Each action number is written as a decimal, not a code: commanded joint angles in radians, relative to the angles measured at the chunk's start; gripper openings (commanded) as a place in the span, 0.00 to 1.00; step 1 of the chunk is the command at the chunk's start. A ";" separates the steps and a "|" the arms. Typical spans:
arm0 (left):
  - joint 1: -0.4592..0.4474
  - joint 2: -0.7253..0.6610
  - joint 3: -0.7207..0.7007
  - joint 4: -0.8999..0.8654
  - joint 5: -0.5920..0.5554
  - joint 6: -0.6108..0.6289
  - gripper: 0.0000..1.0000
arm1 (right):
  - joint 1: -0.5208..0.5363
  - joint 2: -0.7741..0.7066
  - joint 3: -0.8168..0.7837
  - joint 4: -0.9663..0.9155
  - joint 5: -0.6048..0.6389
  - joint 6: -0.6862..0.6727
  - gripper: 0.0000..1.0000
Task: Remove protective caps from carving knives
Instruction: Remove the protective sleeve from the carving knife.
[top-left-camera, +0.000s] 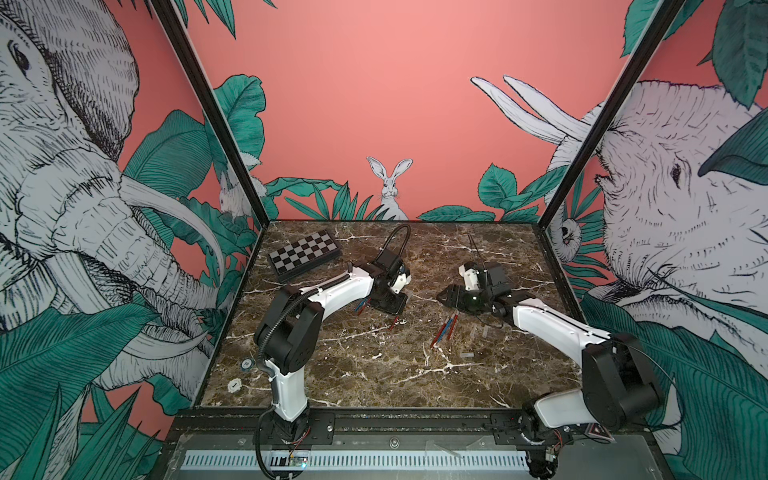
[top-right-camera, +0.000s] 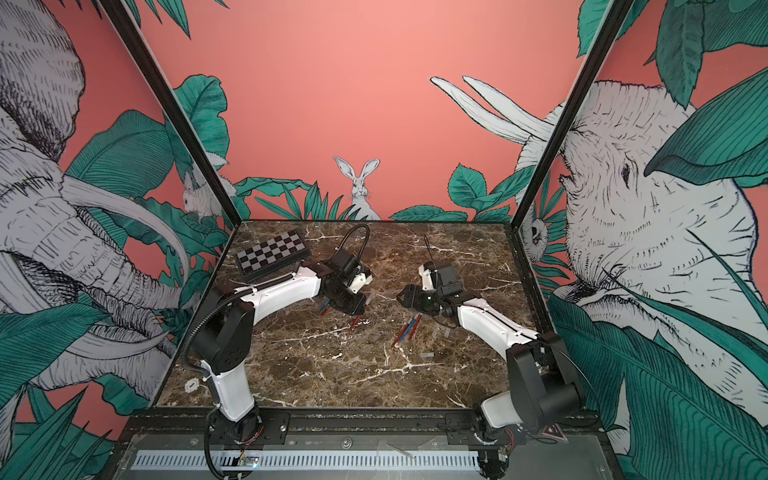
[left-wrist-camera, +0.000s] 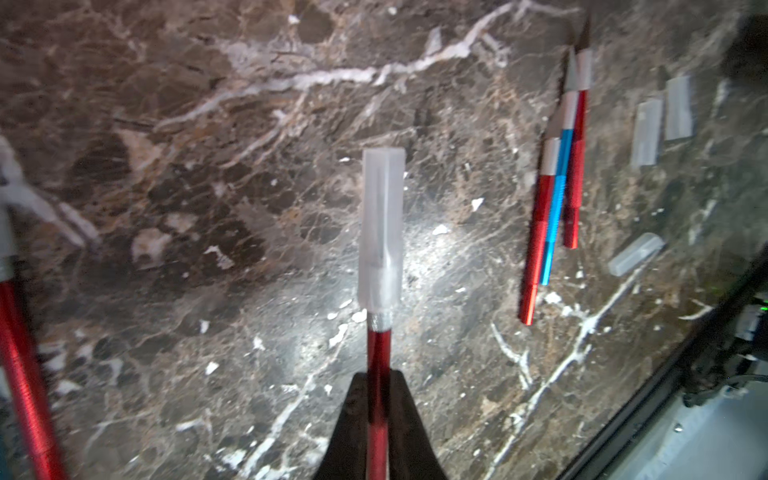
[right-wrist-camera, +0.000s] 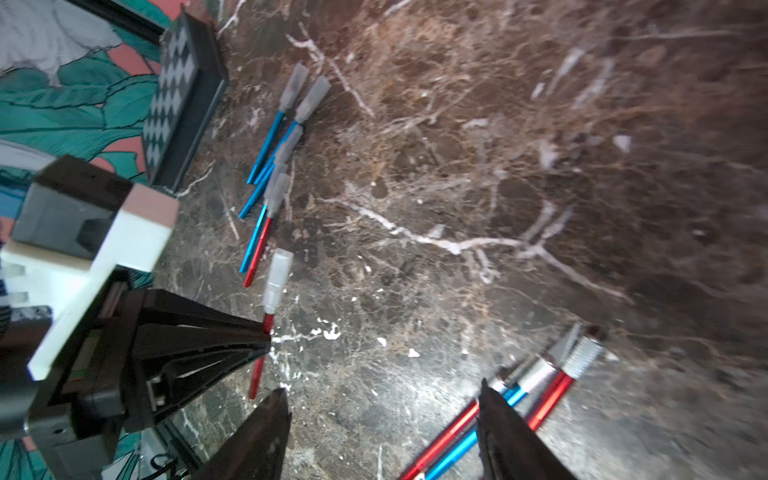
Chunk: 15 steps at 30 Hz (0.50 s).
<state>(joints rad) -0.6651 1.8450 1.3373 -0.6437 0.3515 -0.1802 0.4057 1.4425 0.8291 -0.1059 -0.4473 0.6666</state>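
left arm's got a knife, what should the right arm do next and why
Probably bring the open right jaws over to the clear cap and close on it. The left jaws are shut on the handle of the red knife, its cap is still on, and the right jaws hold nothing.

A red knife (left-wrist-camera: 379, 347) sticks out from the closed jaws of the left gripper (left-wrist-camera: 378, 384), clamped by its handle. A clear, frosted cap (left-wrist-camera: 381, 228) is still on its tip, pointing away from the fingers. Three bare knives (left-wrist-camera: 557, 187), two red and one blue, lie side by side on the table near the right gripper (right-wrist-camera: 382, 399), silver tips exposed. Three loose caps (left-wrist-camera: 646, 133) lie flat just beyond them, farther from the left gripper. A cluster of capped knives (right-wrist-camera: 274, 158), mostly blue with one red, lies on the left gripper's other side.
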 joint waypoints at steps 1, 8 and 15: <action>-0.014 -0.047 -0.019 0.063 0.092 -0.052 0.12 | 0.035 0.038 -0.009 0.128 -0.040 0.050 0.68; -0.024 -0.042 -0.027 0.115 0.149 -0.088 0.13 | 0.097 0.106 0.038 0.172 -0.045 0.072 0.67; -0.026 -0.049 -0.027 0.115 0.156 -0.091 0.12 | 0.121 0.142 0.056 0.210 -0.032 0.095 0.66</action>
<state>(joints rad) -0.6888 1.8450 1.3243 -0.5392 0.4843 -0.2584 0.5186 1.5745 0.8639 0.0418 -0.4843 0.7418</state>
